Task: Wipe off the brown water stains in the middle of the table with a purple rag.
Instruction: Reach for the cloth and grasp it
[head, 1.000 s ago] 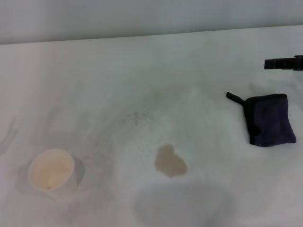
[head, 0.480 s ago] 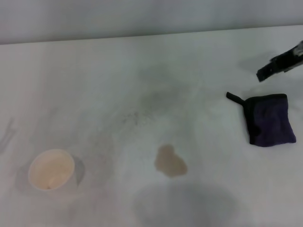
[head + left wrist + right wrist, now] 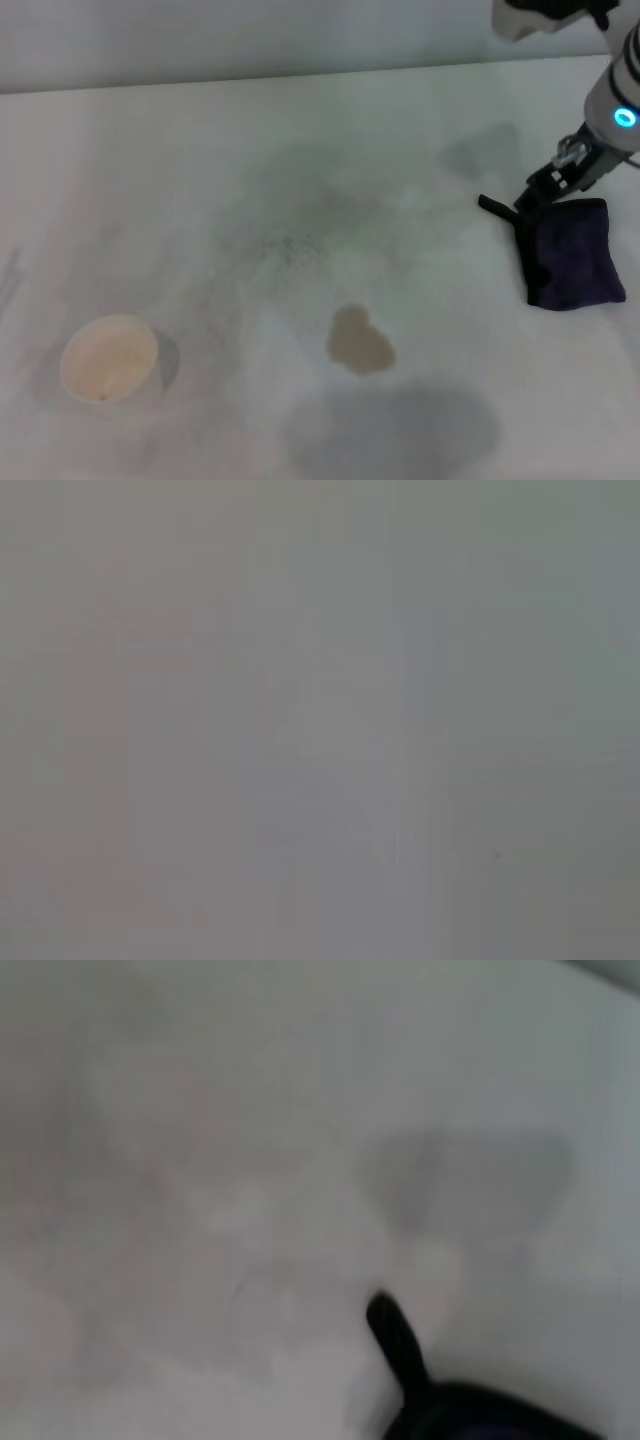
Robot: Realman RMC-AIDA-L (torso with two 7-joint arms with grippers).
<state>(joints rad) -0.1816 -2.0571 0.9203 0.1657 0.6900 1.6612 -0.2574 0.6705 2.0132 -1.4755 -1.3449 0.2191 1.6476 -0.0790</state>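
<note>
Reaching down at the far right, the right gripper (image 3: 545,192), finger state unclear, is still above the soft, dark purple, black-edged rag (image 3: 575,255); only the head view shows the irregular tan-brown stain (image 3: 358,342) on the smeared white table (image 3: 200,180).

Rag (image 3: 575,255) right of stain (image 3: 359,341)

There is one purple rag (image 3: 572,254) on the right. There is one brown water stain (image 3: 359,341) near the middle. There is one paper cup (image 3: 108,358) on the left. One robot arm (image 3: 600,120) shows, far right.
</note>
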